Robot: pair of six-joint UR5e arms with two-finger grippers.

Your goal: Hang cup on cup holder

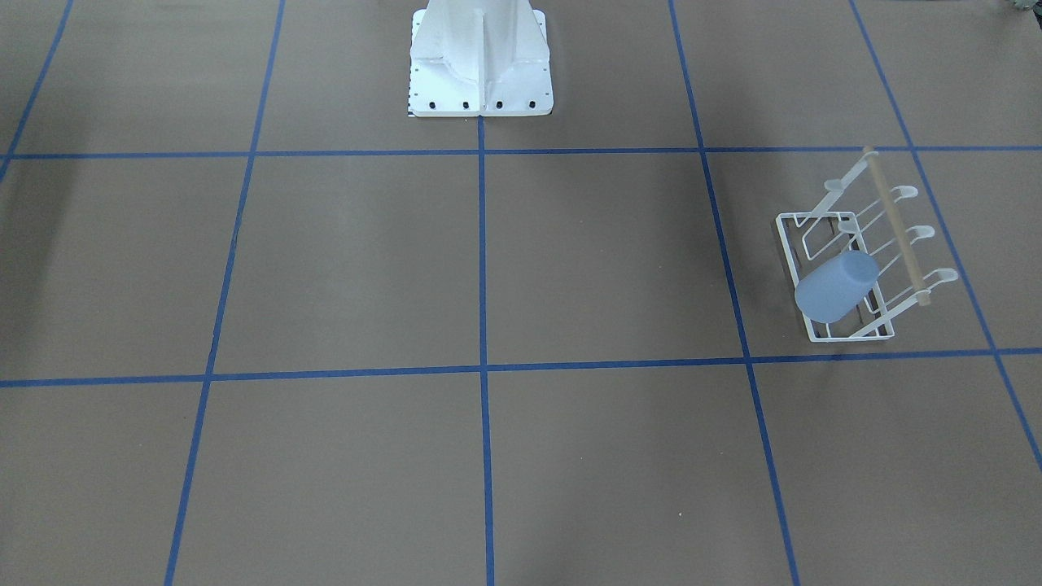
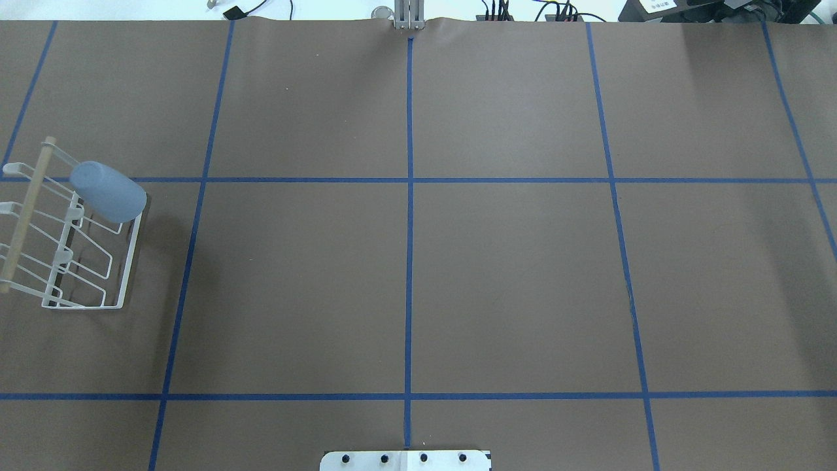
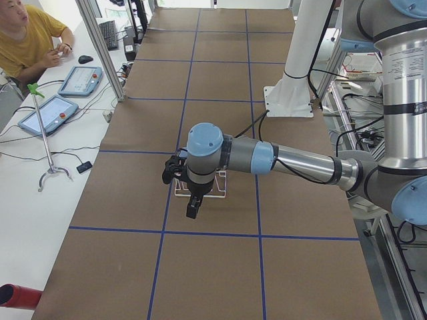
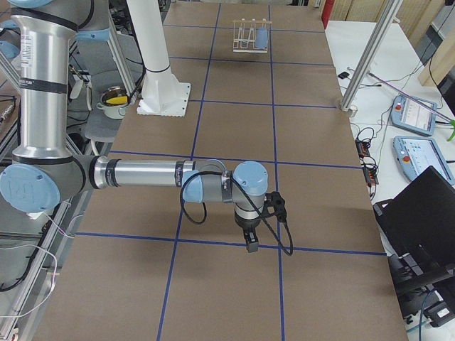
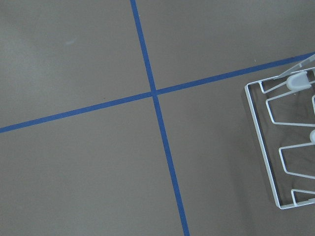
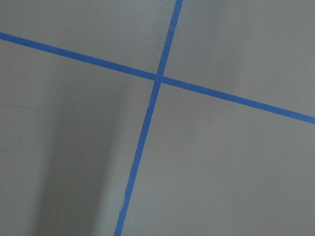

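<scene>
The pale blue cup (image 1: 834, 286) sits tilted on the end loops of the white wire cup holder (image 1: 895, 228). Both also show at the left edge of the overhead view, the cup (image 2: 108, 191) on the cup holder (image 2: 26, 216). In the right side view the cup (image 4: 261, 35) is on the cup holder (image 4: 245, 35) at the far end. My left gripper (image 3: 193, 212) hangs above the table by the cup holder, and the arm hides the cup there. My right gripper (image 4: 250, 245) hangs over bare table far from both. I cannot tell whether either gripper is open or shut. The left wrist view shows the cup holder's corner (image 5: 299, 81).
The white bolted robot base (image 1: 480, 73) stands at the table's middle rear edge. Blue tape lines grid the brown table. An operator (image 3: 27, 40) sits at a side table with tablets (image 3: 47, 113) beyond the table's far edge.
</scene>
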